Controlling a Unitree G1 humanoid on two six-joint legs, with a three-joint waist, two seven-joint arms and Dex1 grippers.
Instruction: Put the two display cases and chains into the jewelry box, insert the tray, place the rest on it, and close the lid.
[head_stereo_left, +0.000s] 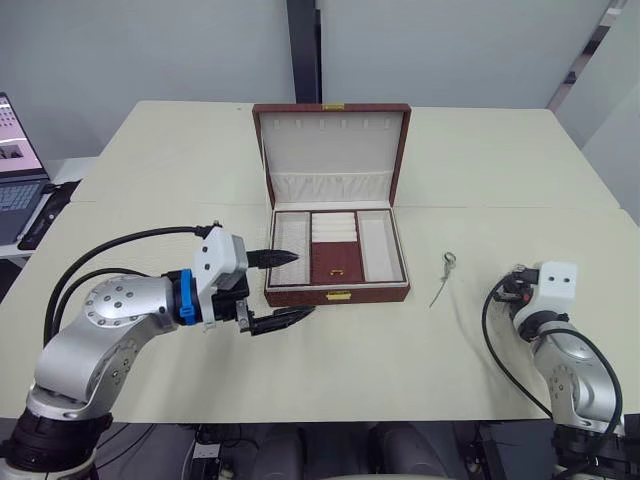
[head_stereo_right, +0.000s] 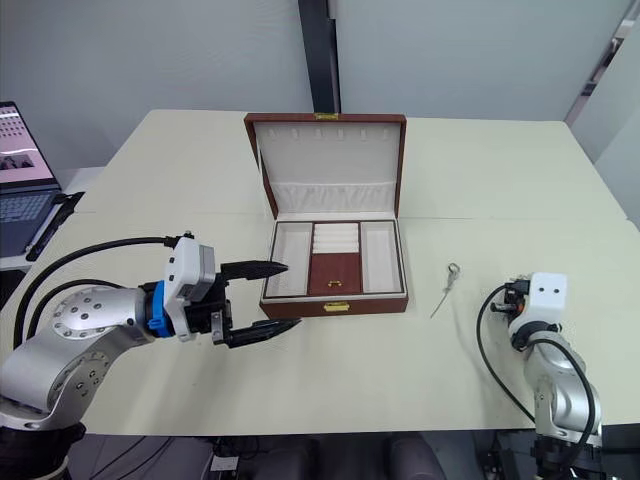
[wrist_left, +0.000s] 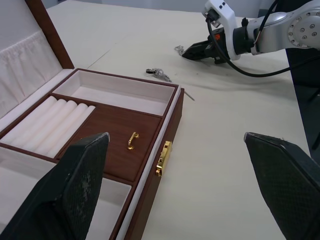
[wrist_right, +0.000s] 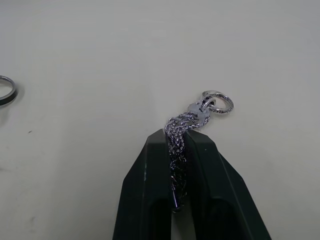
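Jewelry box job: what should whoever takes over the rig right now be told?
Left pincer: open, holding nothing, off the front left corner of the reddish-brown leather-look jewelry box.
Right pincer: shut on a thin silver chain, low over the cream table, right of the box.
Done: the shallow brown tray sits inside the box. What lies under it is hidden.
Left: a second thin silver chain lies on the table right of the box. Both chains have to go onto the tray, then the upright cream-lined lid must be closed.
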